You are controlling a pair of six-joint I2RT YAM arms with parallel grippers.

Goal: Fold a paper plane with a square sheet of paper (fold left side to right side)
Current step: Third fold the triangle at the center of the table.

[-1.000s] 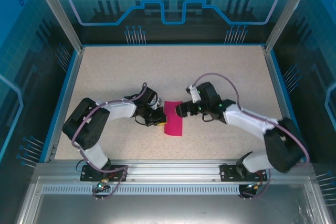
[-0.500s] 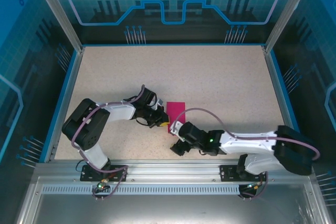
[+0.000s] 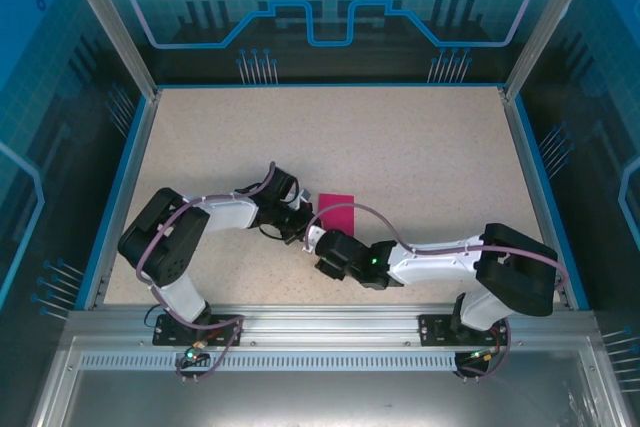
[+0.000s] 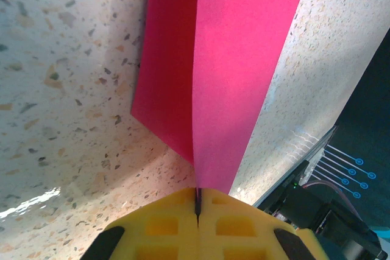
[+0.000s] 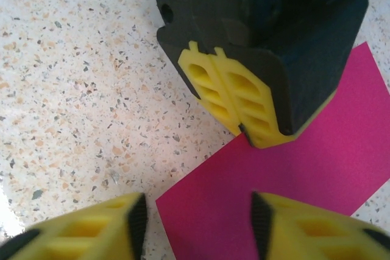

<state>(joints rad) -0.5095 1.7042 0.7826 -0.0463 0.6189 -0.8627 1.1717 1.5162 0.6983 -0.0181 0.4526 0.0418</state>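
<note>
The magenta-pink square sheet of paper [image 3: 338, 209] lies folded into a narrow strip at the table's middle. My left gripper [image 3: 303, 226] is shut on its left edge. In the left wrist view the yellow jaws [image 4: 198, 205] pinch the paper [image 4: 241, 53], and its upper layer lifts off the lower one. My right gripper [image 3: 320, 249] reaches in from the near side. In the right wrist view its fingers [image 5: 91, 235] stand apart astride the paper's [image 5: 304, 175] near corner, right gripper [image 5: 195, 229] open. The left gripper's shut fingers [image 5: 231, 98] show just beyond.
The speckled tabletop [image 3: 400, 147] has a blue rim and glass walls around it. The right arm's forearm [image 3: 440, 259] stretches low along the table's near edge. Both grippers sit close together at the paper's left side.
The right arm swung from the paper's right side round to its near side, then further left to the paper's near corner; its jaws have narrowed. The left gripper kept its hold.
</note>
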